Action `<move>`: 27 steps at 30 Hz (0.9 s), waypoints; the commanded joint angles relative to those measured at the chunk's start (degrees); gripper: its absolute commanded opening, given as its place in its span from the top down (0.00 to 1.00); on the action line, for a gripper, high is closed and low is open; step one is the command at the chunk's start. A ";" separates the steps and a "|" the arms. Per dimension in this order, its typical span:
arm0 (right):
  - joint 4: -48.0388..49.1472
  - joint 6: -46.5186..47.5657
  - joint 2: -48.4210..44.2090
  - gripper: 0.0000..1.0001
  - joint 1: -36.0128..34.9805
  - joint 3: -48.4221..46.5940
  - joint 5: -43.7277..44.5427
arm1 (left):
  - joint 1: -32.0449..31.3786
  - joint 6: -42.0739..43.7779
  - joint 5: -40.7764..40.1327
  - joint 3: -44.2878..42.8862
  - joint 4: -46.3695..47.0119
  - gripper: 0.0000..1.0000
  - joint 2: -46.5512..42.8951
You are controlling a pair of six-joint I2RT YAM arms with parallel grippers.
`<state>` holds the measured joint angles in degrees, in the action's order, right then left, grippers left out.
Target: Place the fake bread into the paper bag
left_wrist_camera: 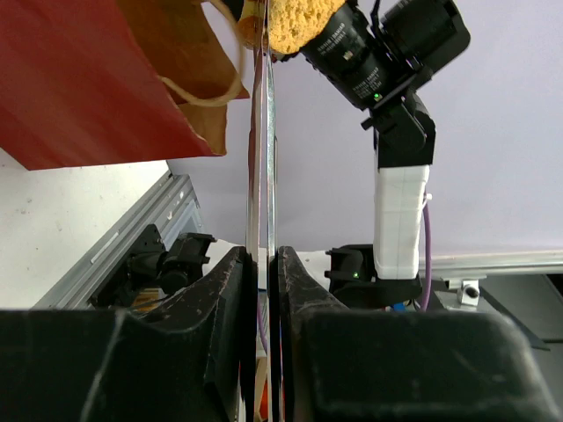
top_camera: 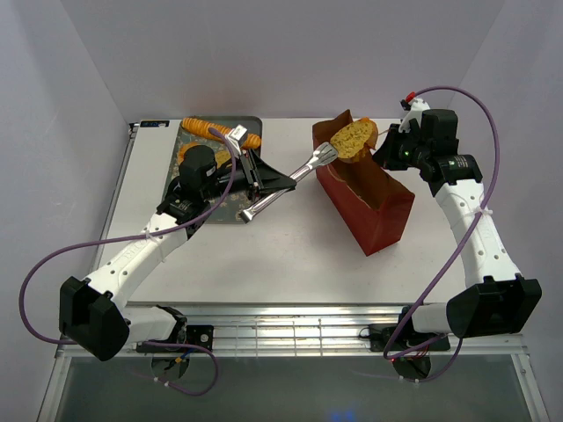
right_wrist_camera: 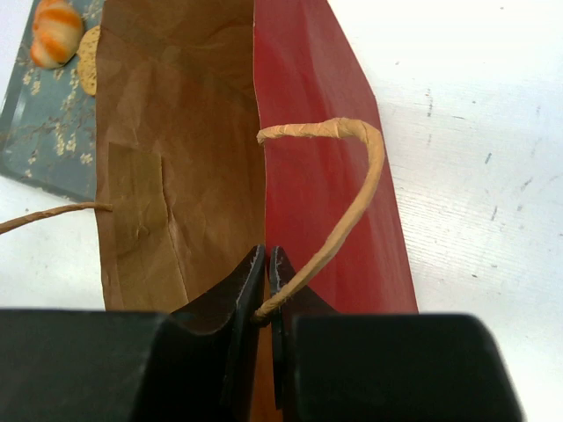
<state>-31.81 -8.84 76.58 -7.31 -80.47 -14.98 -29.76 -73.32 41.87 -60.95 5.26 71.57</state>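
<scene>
My left gripper (top_camera: 255,176) is shut on the metal tongs (top_camera: 295,176). The tongs pinch a golden toast-like bread slice (top_camera: 352,139) over the open mouth of the red paper bag (top_camera: 374,202). In the left wrist view my gripper (left_wrist_camera: 261,259) clamps the tong blades (left_wrist_camera: 261,158), with the slice (left_wrist_camera: 299,22) at their tip beside the bag (left_wrist_camera: 79,79). My right gripper (top_camera: 387,151) is shut on the bag's far rim. In the right wrist view it (right_wrist_camera: 266,257) pinches the wall between the brown inside (right_wrist_camera: 176,158) and red outside (right_wrist_camera: 317,176), at a string handle (right_wrist_camera: 356,185). A long ridged loaf (top_camera: 220,132) lies on the tray.
The grey floral tray (top_camera: 253,124) lies at the back left under my left arm. In the right wrist view its corner (right_wrist_camera: 44,132) holds an orange bun (right_wrist_camera: 54,31) and a flat piece (right_wrist_camera: 86,57). White walls enclose the table.
</scene>
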 commanded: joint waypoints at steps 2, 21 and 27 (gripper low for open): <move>0.00 -1.70 -2.04 0.88 -0.07 -2.06 4.00 | -0.21 -0.86 -2.58 1.36 1.86 0.96 -1.96; 0.26 -1.97 -2.57 0.88 -0.07 -1.98 2.24 | -0.48 -1.65 -6.80 3.47 0.81 0.57 -1.26; 0.35 -1.97 -2.66 0.88 -0.16 -1.54 2.06 | -0.48 -1.39 -7.15 3.20 -0.07 0.50 -1.78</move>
<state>-32.01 -11.14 75.64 -7.31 -80.47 -12.40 -29.87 -75.00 35.68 -57.63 4.91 72.20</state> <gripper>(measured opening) 0.121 0.498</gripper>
